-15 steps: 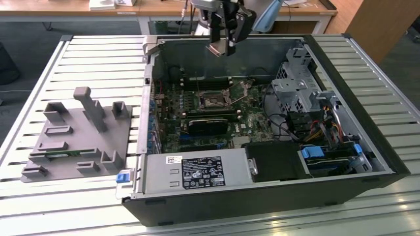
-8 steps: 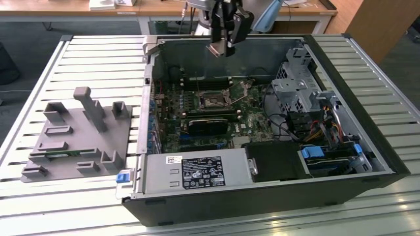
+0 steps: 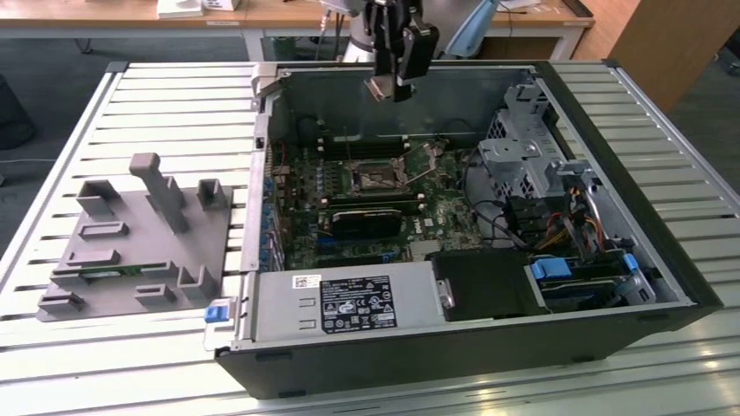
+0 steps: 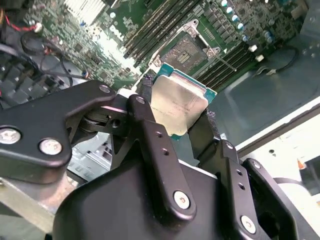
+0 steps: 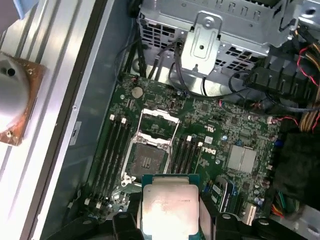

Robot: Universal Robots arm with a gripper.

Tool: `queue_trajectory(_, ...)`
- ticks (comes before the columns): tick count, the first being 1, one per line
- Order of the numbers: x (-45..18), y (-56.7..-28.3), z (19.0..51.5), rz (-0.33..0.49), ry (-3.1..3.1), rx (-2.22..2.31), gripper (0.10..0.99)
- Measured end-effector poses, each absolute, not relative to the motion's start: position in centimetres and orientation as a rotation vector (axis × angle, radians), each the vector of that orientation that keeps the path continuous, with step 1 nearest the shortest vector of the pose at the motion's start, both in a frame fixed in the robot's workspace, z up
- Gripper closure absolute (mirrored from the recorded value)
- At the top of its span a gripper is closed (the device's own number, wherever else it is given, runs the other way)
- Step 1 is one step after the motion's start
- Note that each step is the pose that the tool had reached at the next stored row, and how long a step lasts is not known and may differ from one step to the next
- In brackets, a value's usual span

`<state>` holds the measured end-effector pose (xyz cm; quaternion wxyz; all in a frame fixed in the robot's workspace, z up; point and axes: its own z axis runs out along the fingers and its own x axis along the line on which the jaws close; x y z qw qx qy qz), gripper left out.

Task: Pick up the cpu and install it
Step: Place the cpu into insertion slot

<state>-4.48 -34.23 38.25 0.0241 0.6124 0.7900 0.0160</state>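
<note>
Clamped on the cpu [image 4: 179, 102], our gripper [image 3: 391, 85] has its two black fingers [image 4: 150, 125] pressed against opposite edges of the chip, so the chip sits squarely between the fingertips. Its silver-grey top faces both wrist cameras, and a thin green rim shows around the edge.

We count one gripper and one cpu. We also count one computer case [image 3: 647, 260], which lies open on the slatted table [image 3: 173, 95]. Inside it is one green motherboard [image 5: 220, 125] with one cpu socket [image 5: 149, 159]. The socket is bare and its metal load frame [image 5: 159, 122] is swung up. Dark memory slots [image 5: 114, 150] run along two sides of the socket, but we cannot count them with certainty.

In the exterior view the gripper hangs at about twelve o'clock of the case, above the far wall and clear of the board. The held chip is up in the air with it. The socket [image 3: 376, 178] lies below, toward six o'clock from the gripper, and is well apart from the chip.

One grey power supply [image 3: 347, 303] takes up the six o'clock edge of the case. One metal drive cage [image 3: 521, 156] stands at roughly two o'clock. Outside the case, at nine o'clock, one grey fixture [image 3: 127, 251] with several upright posts rests on the slats.
</note>
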Motion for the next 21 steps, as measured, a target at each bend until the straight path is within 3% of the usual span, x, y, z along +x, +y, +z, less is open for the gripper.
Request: queue_trajectory(21,-4.5,-34.1,37.0,0.027,2.176,2.204,0.545)
